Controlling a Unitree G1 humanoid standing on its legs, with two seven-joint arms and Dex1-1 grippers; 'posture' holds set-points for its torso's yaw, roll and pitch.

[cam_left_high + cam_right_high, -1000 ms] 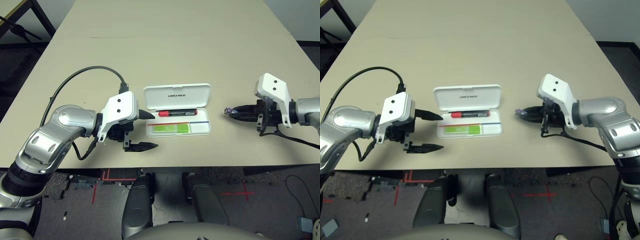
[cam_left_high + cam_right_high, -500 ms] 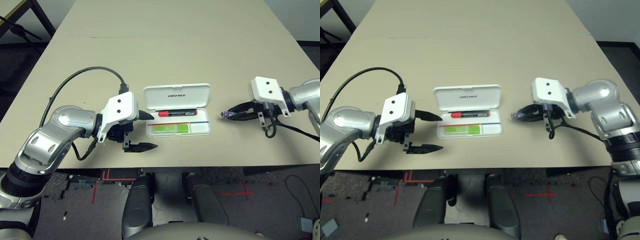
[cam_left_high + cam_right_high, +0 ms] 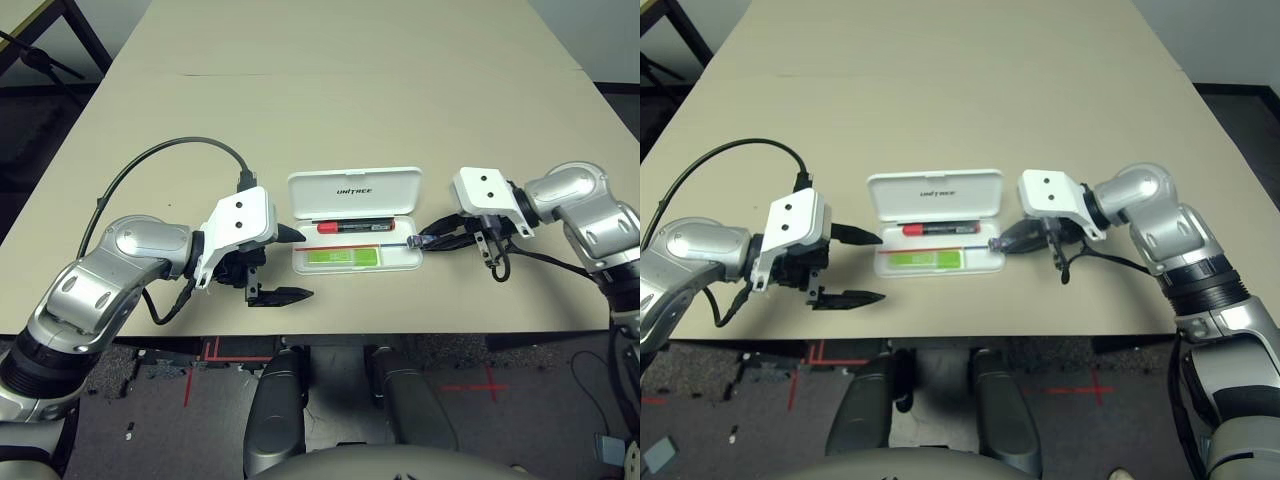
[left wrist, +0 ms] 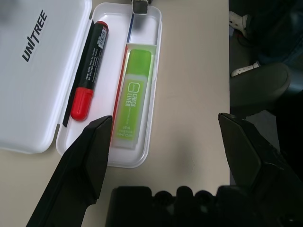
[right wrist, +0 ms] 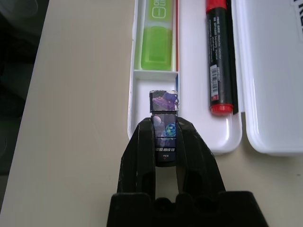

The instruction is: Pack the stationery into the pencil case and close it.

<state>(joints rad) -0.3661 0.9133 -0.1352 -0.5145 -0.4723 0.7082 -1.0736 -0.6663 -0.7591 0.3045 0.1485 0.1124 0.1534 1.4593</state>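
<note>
The pencil case (image 3: 355,190) lies open mid-table, its white lid with "UNITREE" lettering folded back. In its tray lie the red-capped marker (image 3: 355,225) and the light-green stick (image 3: 340,258). My right gripper (image 3: 420,241) is shut on the tiny dark blue-grey block (image 5: 164,101). It holds the block at the tray's right end, over the small bare compartment (image 5: 154,85). My left gripper (image 3: 304,262) stands open just left of the case, with nothing between its fingers.
A black cable (image 3: 170,150) loops up from my left wrist over the table. The tan table (image 3: 330,90) stretches far behind the case. Its front edge (image 3: 330,333) runs close below both grippers.
My right gripper has carried the block leftward, from well right of the case to its right end. The left arm has barely moved.
</note>
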